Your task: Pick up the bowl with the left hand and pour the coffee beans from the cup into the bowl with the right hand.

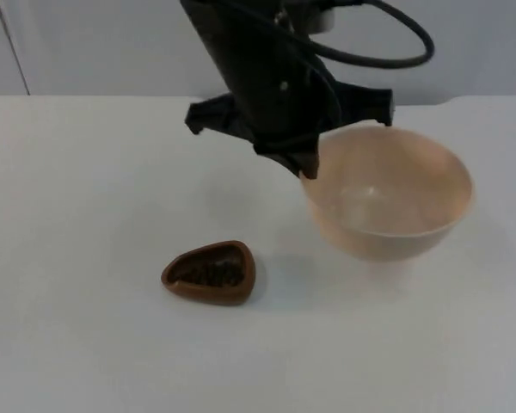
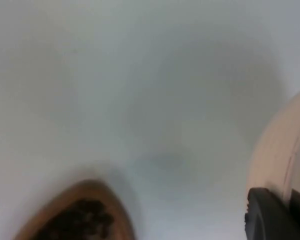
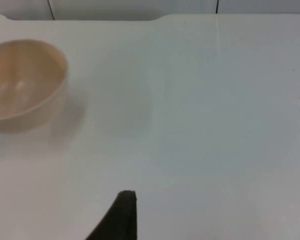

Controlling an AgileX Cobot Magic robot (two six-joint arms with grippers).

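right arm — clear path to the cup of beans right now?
Probably yes. The cup stands alone on the open table, apart from the bowl that the left gripper grips at its rim. Nothing lies around the cup; the right gripper waits over bare table.

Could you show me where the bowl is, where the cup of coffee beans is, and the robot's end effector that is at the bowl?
bowl [image 1: 387, 194], top view, inner wall.
cup [image 1: 211, 274], top view, the beans inside it.
left end effector [image 1: 303, 165], top view, fingertips at the bowl's rim.
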